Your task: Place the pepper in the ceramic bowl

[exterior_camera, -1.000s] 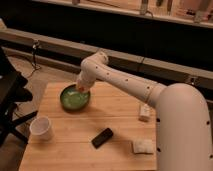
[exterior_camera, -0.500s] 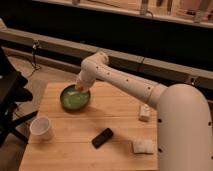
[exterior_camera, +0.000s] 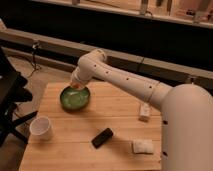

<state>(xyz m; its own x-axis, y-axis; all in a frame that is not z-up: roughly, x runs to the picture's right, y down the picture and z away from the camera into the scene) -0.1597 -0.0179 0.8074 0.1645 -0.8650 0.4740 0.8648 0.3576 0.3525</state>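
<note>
An orange pepper is showing faintly at the far rim of the green ceramic bowl on the wooden table, under the gripper (mostly hidden by the wrist), which is hanging just over the bowl.

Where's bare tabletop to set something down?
Free: table middle, between green bowl, black block and small white box; also front left, right of white cup. Crowded: back left, hand over bowl; right side under the arm, white cloth.
</note>
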